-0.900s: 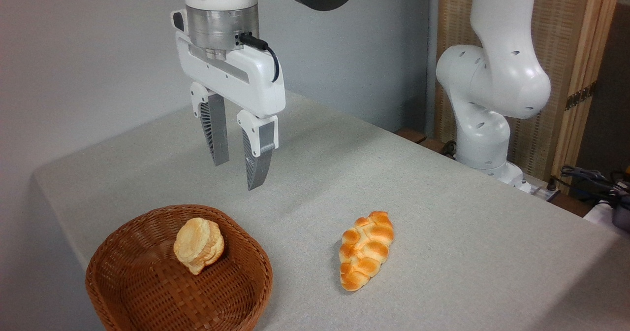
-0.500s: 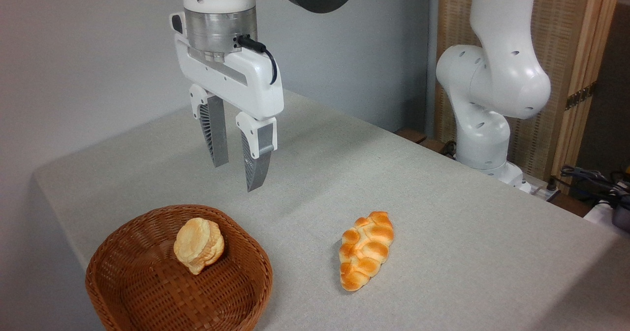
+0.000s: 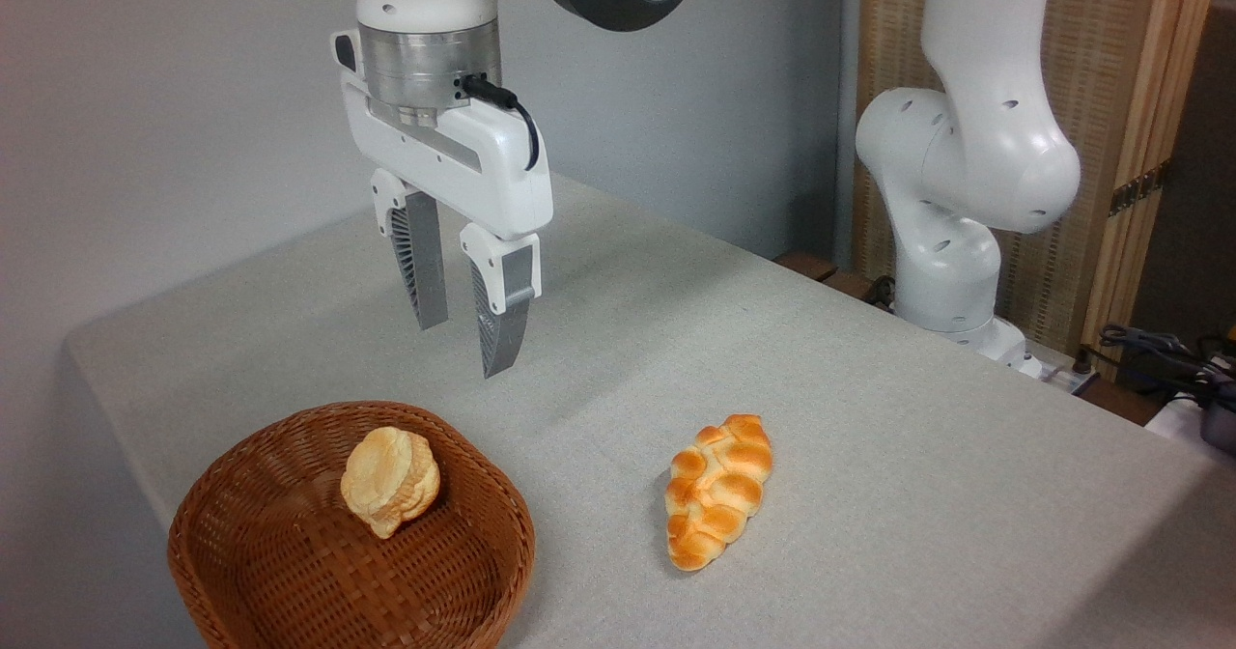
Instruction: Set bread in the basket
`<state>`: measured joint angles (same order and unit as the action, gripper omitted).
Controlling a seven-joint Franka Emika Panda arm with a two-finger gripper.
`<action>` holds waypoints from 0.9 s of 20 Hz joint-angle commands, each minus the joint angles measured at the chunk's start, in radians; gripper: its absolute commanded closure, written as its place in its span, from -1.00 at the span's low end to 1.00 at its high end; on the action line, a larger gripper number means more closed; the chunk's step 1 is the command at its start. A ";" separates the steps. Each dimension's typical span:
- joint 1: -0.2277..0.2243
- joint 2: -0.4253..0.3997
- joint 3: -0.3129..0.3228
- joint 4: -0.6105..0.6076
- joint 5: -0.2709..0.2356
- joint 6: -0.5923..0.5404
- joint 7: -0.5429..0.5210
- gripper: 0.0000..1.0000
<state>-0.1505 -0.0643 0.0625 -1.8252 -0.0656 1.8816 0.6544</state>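
The bread point(image 3: 719, 491), a glossy golden braided loaf, lies on the grey tablecloth right of centre, near the front. The brown wicker basket point(image 3: 270, 581) sits at the front left, about a hand's width from the loaf. My gripper point(image 3: 463, 348) hangs in the air above the table just behind the basket's far rim, fingers pointing down. It is open, with a wide gap and nothing between the fingers. The loaf lies well to the right of it and lower.
A round pale puff bun point(image 3: 390, 481) rests inside the basket. The arm's white base point(image 3: 951, 234) stands at the table's back right edge, with cables point(image 3: 1159, 354) beyond it. A grey wall runs behind; the table edge falls off at the left.
The gripper has drifted slightly left and a touch downward. Bread, bun and basket have not moved.
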 commanded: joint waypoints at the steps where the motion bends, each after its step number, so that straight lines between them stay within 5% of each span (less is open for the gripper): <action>1: -0.003 0.003 0.002 0.015 -0.013 -0.019 -0.009 -1.00; 18: -0.011 0.014 -0.033 0.015 0.003 -0.104 0.001 -1.00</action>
<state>-0.1616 -0.0631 0.0178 -1.8246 -0.0661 1.8191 0.6512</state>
